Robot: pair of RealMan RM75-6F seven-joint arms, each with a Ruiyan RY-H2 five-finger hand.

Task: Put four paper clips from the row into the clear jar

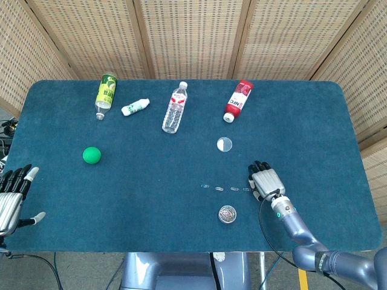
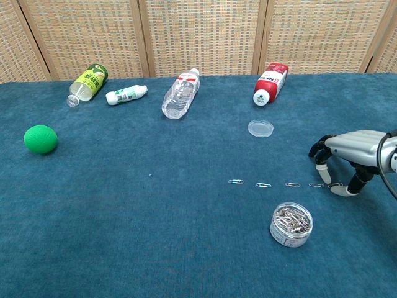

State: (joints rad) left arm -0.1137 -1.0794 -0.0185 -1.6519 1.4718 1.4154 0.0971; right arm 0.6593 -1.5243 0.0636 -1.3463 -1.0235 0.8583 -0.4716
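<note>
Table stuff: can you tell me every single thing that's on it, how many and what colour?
Table: one, dark blue cover.
Paper clips: four clear in a row, silver, beside the right hand; a possible fifth at its fingertips is too small to tell.
Clear jar: one, full of silver clips, open, in front of the row.
Lid: one, clear, behind the row.
Red bottle: one, lying down, far side.
Water bottle: one, clear, lying down.
Small white bottle: one, lying down.
Green bottle: one, lying down, far left.
Ball: one, green, left side.
Left hand: grey and black, at the table's left edge, holding nothing.
Right hand: silver and black, fingertips down at the row's right end.
</note>
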